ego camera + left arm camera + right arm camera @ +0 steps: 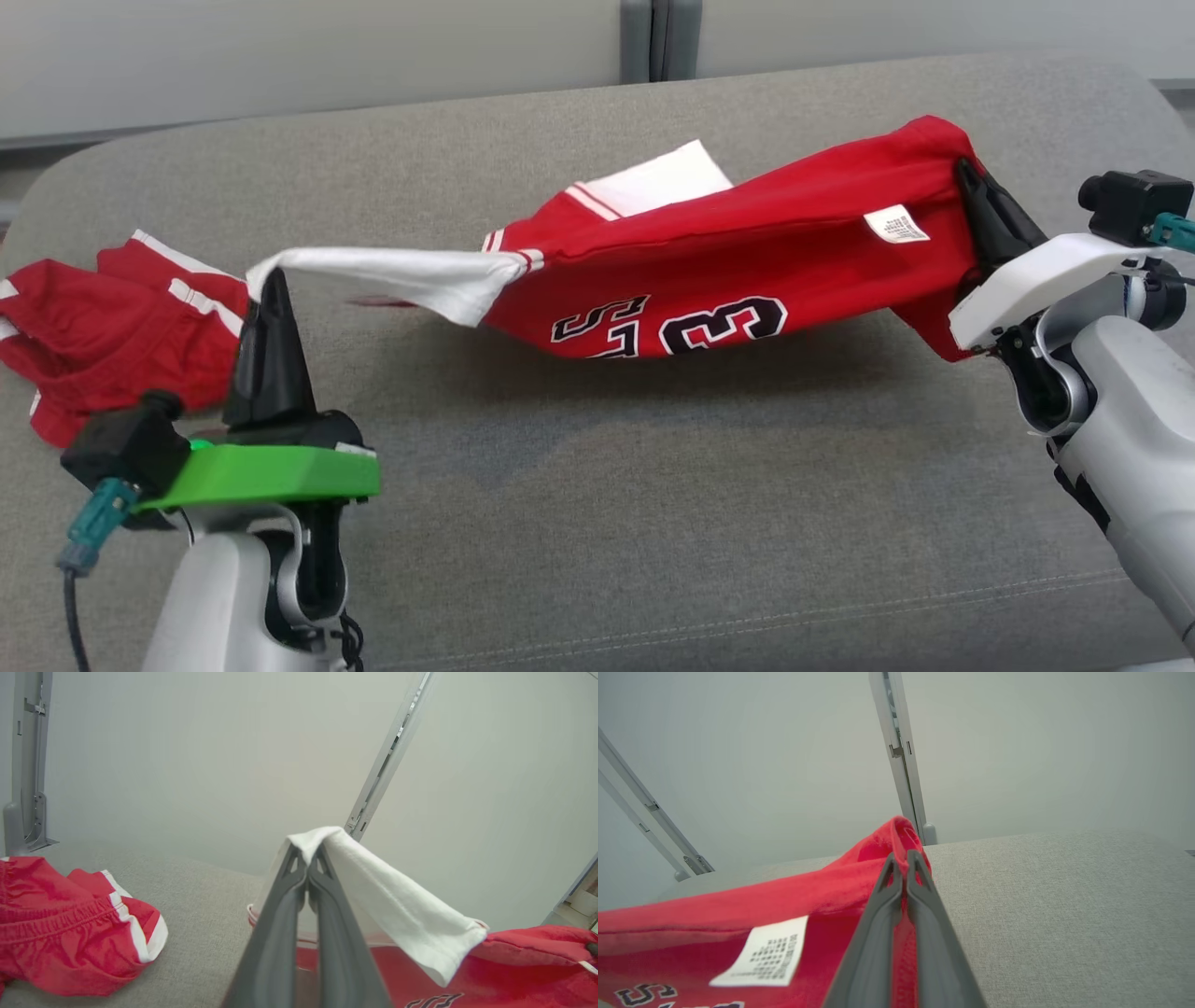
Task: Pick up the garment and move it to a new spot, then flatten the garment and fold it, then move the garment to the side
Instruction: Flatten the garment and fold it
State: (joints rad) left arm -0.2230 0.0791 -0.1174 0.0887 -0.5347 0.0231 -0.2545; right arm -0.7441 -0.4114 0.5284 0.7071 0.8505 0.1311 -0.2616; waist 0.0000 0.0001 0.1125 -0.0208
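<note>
The red jersey hangs in the air over the middle of the grey cushion. It is stretched between the two arms and sags a little in its middle part. The left gripper has its fingers pressed together on the tip of the white sleeve, toward the left edge of the cushion. The right gripper has its fingers clenched on a red corner of the body, toward the right edge, close to the white care label. A pair of red shorts lies crumpled at the left edge, just beside the left gripper.

I judge that the step in hand is carrying the garment to a new spot, before the flattening. To do it well, both arms should travel together at the same speed, so that the cloth is not pulled out of the fingers. The hold on the sleeve looks thin, so a strong pull there may make it slip. It seems better to lower the jersey on a bare part of the cushion, well apart from the shorts, letting the hanging lower edge touch first and then laying the rest down under light tension
</note>
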